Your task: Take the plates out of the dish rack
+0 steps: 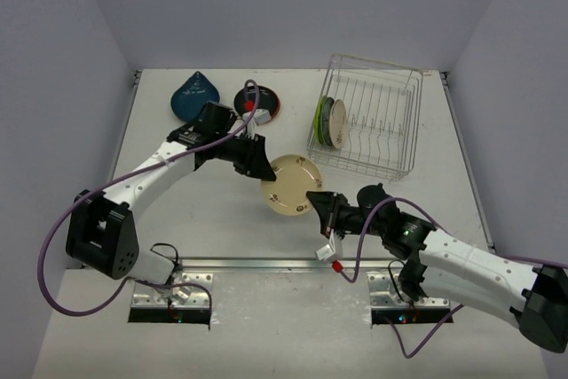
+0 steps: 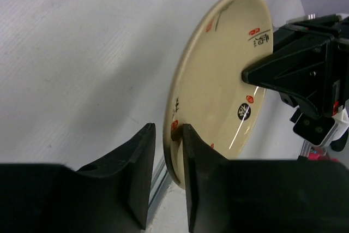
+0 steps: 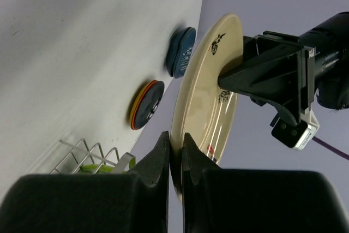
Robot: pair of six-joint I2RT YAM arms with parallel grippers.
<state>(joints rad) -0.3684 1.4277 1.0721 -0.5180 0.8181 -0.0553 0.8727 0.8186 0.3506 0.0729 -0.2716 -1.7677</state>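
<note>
Cream plate (image 1: pixel 291 185), where is it?
– Over the middle of the table (image 1: pixel 204 210), left of the rack (image 1: pixel 364 162) and nearer than it, spanned between both arms. It looks lifted off the table, though I can't swear to that.

Who has it?
– The right fingers (image 1: pixel 313 198) are clenched on its near-right rim, and the right wrist view shows no gap there. The left fingers (image 1: pixel 264 169) straddle the far-left rim. The left wrist view shows a gap between one finger and the rim, so I judge them parted, not yet biting.

What could go wrong?
– A drop, mostly. If the right fingers let go before the left ones close, nothing holds the plate. It is glossy and pinched only at its thin rim, so even a closed grip could let it pivot or slide. And if both clamp and either arm pulls, the plate gets twisted between them.

Anything else?
– The stack (image 1: pixel 268 108) and the blue plate (image 1: pixel 193 97) lie on the table just past the left arm. A careless swing that way could knock them.

How does the plate look?
– Round, shallow and shiny, with small red and black marks around its inner face and a dark brush stroke near one edge. I see no chip.

And the rest?
– A green plate (image 1: pixel 321 120) and at least one more stand at the rack's left end.
</note>
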